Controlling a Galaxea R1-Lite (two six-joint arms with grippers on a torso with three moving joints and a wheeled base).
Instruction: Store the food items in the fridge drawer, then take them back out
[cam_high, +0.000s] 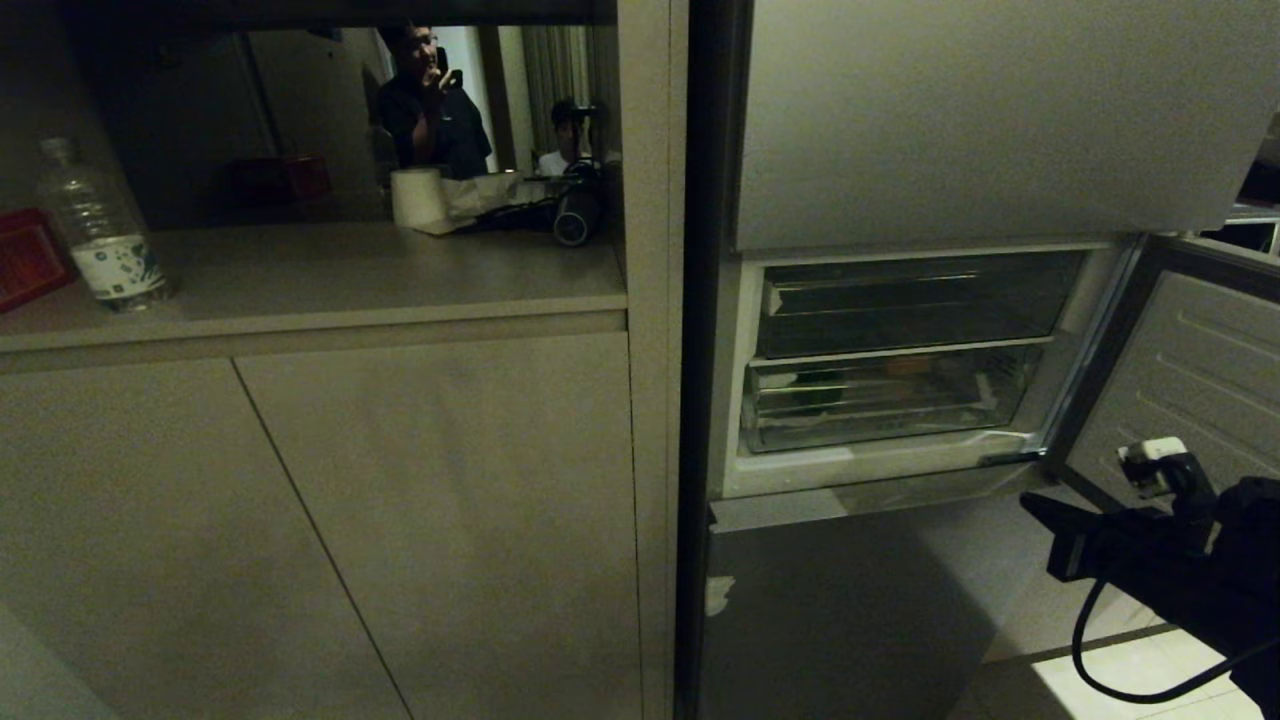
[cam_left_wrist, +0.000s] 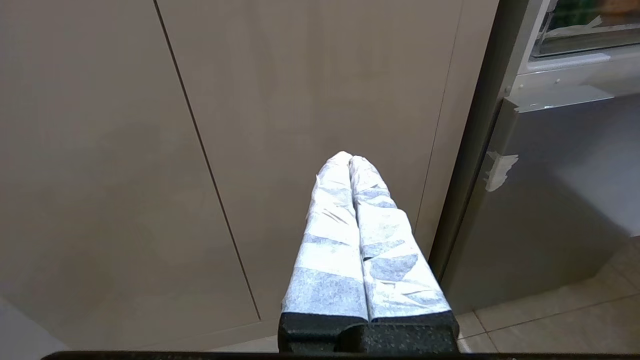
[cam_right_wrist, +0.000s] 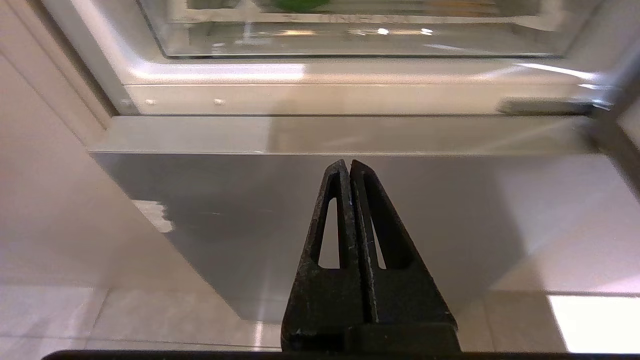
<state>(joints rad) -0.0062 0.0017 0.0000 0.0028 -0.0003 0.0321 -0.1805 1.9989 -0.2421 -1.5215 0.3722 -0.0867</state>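
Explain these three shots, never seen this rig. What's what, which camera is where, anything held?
It is a two-armed wheeled robot facing a fridge. The head camera shows the fridge's middle door swung open and the clear fridge drawer pushed in, with something green inside. A water bottle stands on the counter to the left. Each wrist camera looks along its own fingers. The right gripper points at the closed lower door, shut and empty. The left gripper, taped white, is parked shut facing the cabinet doors.
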